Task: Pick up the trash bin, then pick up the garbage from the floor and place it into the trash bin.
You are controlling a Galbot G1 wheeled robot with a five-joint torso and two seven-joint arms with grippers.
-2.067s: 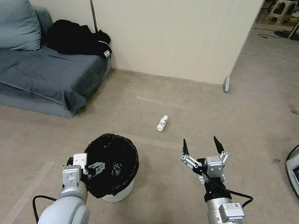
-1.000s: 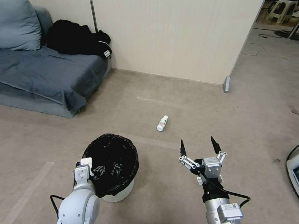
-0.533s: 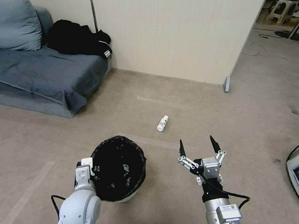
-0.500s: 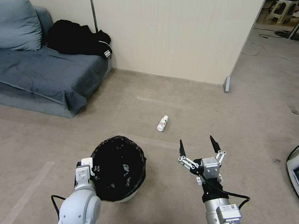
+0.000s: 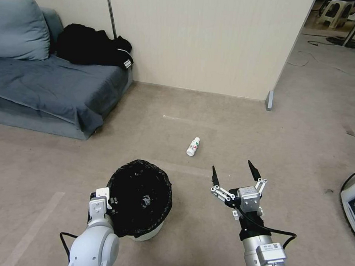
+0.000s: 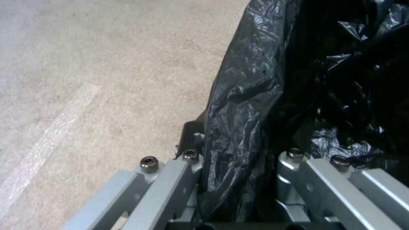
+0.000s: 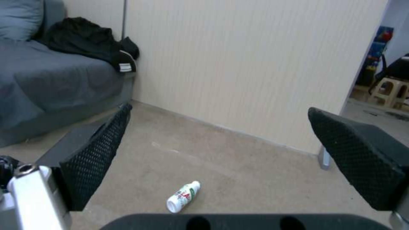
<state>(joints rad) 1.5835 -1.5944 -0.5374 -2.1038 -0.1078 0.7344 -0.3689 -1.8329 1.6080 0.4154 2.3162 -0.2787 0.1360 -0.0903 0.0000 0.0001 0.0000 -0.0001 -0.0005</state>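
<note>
The left end effector (image 5: 108, 203) is clamped on the near left rim of the trash bin (image 5: 139, 199), one finger outside the wall and one inside, with the black bag liner (image 6: 251, 105) pinched between them. In the head view the bin sits low in front of the robot, its white body showing below the liner, and its mouth faces up. The right end effector (image 5: 233, 174) hangs to the right of the bin, well apart from it, its two black fingers (image 7: 100, 153) spread wide and holding nothing. A small white bottle (image 5: 192, 146) lies on its side on the floor (image 5: 290, 128) ahead, between the two arms and beyond the right end effector. A grey sofa (image 5: 48, 89) stands at the far left against the wall.
</note>
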